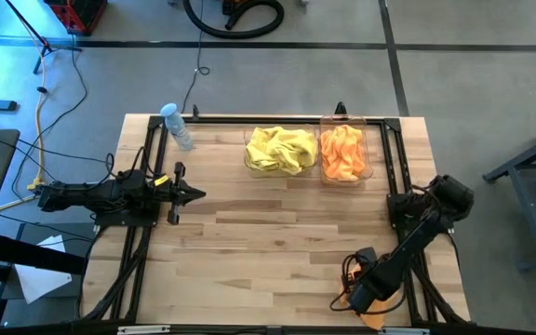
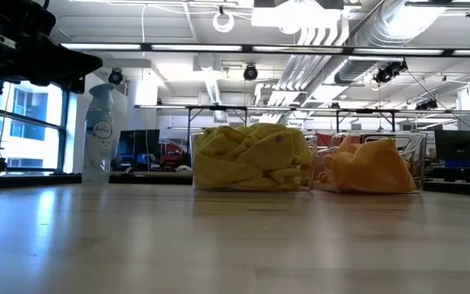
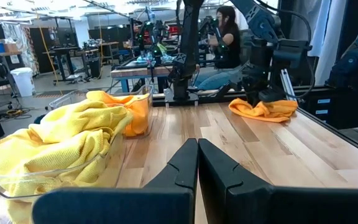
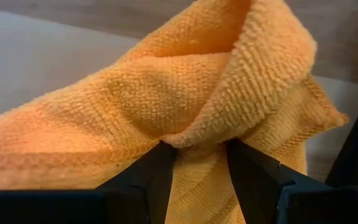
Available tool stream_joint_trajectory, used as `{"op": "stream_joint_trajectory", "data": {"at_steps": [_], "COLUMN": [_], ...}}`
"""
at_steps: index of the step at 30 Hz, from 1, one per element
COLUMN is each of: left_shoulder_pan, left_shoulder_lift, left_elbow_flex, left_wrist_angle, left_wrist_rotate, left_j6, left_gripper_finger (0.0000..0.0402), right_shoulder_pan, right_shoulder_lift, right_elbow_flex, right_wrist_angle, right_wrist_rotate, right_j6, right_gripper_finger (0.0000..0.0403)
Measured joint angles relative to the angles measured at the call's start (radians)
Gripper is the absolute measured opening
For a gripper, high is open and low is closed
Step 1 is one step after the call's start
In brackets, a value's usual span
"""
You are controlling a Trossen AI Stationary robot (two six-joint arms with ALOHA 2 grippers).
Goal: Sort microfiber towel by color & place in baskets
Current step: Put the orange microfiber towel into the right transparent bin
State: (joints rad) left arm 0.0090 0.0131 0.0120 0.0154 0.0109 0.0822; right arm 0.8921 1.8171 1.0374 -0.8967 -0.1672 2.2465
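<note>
Right gripper (image 4: 194,171) at table's near edge, fingers part open around orange towel (image 4: 166,93); towel mostly hidden under arm from above, apparently still touching table (image 1: 277,233). Left gripper (image 3: 197,168) shut, empty.

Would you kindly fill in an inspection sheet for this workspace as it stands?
Surface: wooden table, bare in the middle.
Job's things: yellow towels fill the left basket; orange towels in the right basket; one orange towel at the near right corner.
Clutter: spray bottle at the far left.
Grippers: left gripper shut, empty; right gripper part open around the orange towel.
Cables: loose leads on the floor.
Surroundings: a seated person beyond the table.
</note>
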Motion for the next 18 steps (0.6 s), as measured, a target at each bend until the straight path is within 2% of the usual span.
{"op": "stream_joint_trajectory", "data": {"at_steps": [5, 12, 18], "left_shoulder_pan": [0.0, 0.0, 0.0], "left_shoulder_lift": [0.0, 0.0, 0.0], "left_elbow_flex": [0.0, 0.0, 0.0], "left_wrist_angle": [0.0, 0.0, 0.0], "left_wrist_rotate": [0.0, 0.0, 0.0], "left_j6": [0.0, 0.0, 0.0], "left_gripper_finger": [0.0, 0.0, 0.0], "right_shoulder_pan": [-0.008, -0.047, -0.098], "right_shoulder_lift": [0.015, 0.017, 0.017], "right_elbow_flex": [0.001, 0.0, -0.002], "right_wrist_angle": [0.001, -0.011, -0.026], "right_wrist_rotate": [0.043, 0.072, 0.206], "right_j6": [-0.028, -0.084, -0.168], "right_gripper_finger": [0.0128, 0.0014, 0.0022]}}
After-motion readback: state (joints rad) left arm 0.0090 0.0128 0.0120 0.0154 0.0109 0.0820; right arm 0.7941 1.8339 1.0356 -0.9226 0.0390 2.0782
